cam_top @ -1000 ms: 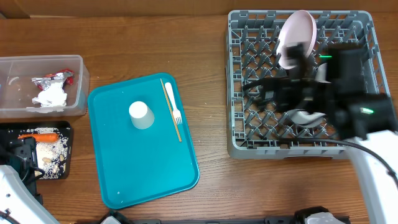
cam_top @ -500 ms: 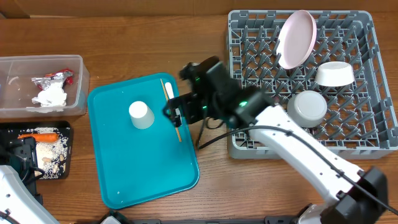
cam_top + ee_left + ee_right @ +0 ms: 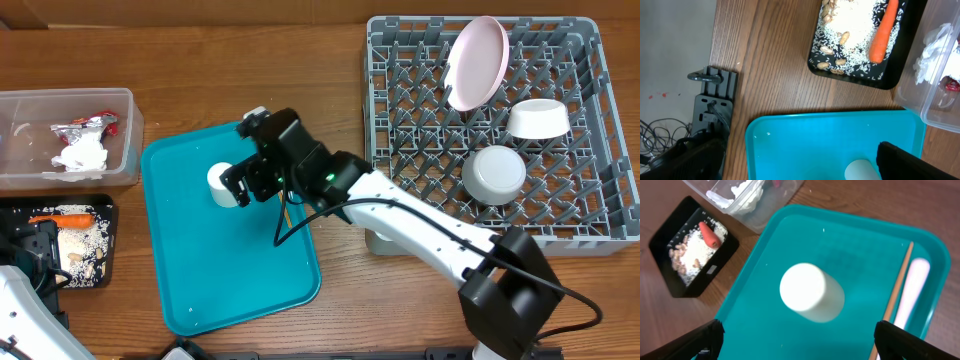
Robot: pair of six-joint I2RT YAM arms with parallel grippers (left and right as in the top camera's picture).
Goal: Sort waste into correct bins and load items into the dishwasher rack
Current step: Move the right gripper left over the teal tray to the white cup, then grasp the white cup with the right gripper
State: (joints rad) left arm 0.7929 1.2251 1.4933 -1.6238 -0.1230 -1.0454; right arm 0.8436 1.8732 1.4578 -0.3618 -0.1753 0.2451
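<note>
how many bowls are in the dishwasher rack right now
2. One bowl sits toward the rack's right side, right of the pink plate; the other bowl is below-left of it in the overhead view. None looks hidden.

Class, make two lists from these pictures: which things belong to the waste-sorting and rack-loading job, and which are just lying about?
Job: cup, fork, stick, plate, bowls, rack, tub, teal tray, black tray, carrot, rice, napkin, wrapper.

Lying about: clamp, cables.
</note>
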